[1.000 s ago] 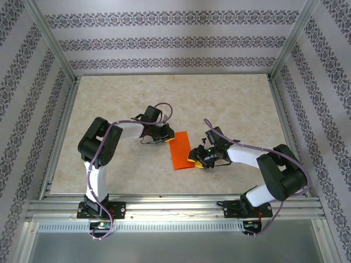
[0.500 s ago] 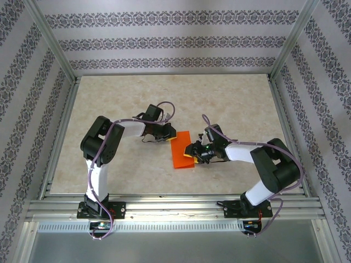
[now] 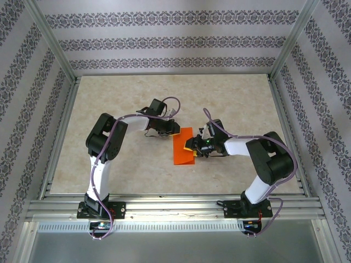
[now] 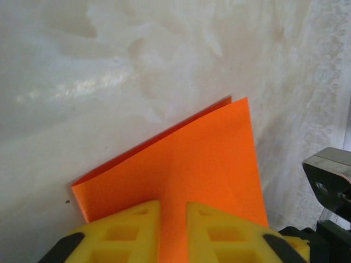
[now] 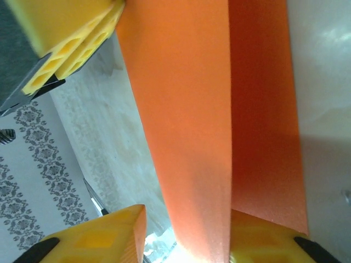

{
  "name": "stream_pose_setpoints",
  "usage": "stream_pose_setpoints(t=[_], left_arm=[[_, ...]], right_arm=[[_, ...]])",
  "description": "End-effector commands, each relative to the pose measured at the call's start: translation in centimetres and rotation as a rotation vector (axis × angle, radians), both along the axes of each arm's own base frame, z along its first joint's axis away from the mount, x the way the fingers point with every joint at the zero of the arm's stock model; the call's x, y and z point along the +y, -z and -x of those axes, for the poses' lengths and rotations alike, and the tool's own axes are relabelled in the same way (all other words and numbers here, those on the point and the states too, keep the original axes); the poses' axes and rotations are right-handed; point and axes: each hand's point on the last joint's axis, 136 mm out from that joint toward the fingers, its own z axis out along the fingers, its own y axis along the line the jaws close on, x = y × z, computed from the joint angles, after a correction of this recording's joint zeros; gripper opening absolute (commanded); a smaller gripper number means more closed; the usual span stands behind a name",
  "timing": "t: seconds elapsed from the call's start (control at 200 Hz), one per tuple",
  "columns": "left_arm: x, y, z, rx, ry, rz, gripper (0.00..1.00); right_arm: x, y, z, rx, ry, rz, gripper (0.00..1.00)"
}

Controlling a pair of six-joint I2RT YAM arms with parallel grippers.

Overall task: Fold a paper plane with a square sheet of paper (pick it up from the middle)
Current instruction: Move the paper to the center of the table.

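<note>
The square sheet of paper (image 3: 182,152) is bright orange and lies folded double as a narrow rectangle on the table; no paper plane is in view. My left gripper (image 3: 172,130) sits at the sheet's far left corner. In the left wrist view its yellow fingers (image 4: 123,227) stand a narrow gap apart over the orange paper (image 4: 192,148), whose two layers show at the far edge. My right gripper (image 3: 192,147) is at the sheet's right edge. In the right wrist view a raised flap of the paper (image 5: 186,109) runs between its open fingertips (image 5: 118,233), against the right one.
The marbled tabletop (image 3: 230,98) is ringed by an aluminium frame (image 3: 170,205) and patterned walls. The right arm's dark body (image 4: 329,181) shows at the right of the left wrist view, close to the paper.
Both grippers moved toward the far side, the right one also leftward onto the sheet's edge. The left jaws parted slightly and the right jaws narrowed.
</note>
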Motion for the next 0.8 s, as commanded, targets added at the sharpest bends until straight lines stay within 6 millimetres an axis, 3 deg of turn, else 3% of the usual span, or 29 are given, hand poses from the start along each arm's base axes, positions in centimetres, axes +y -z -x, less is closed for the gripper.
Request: stream_pose_setpoints(t=[0.0,0.185,0.44,0.644,0.799], left_arm=[[0.0,-2.9,-0.5,-0.064,0.025,0.008,0.27],[0.2,-7.0,0.2,-0.176,0.011,0.008,0.36],[0.1,-8.5,5.9,-0.381,0.109,-0.083,0.41],[-2.8,-7.1,13.2,-0.645,0.318,-0.229,0.46],[-3.6,-4.5,15.2,-0.732,0.421,-0.439,0.51]], right_arm=[[0.4,-0.7,-1.1,-0.034,-0.007,-0.043,0.33],[0.0,-0.7,-1.6,-0.036,0.007,-0.053,0.31],[-0.2,-0.8,-1.9,-0.031,0.001,-0.084,0.31],[-0.1,-1.2,-2.1,-0.036,-0.005,-0.101,0.29],[-0.2,-1.5,-2.2,-0.040,0.000,-0.105,0.29]])
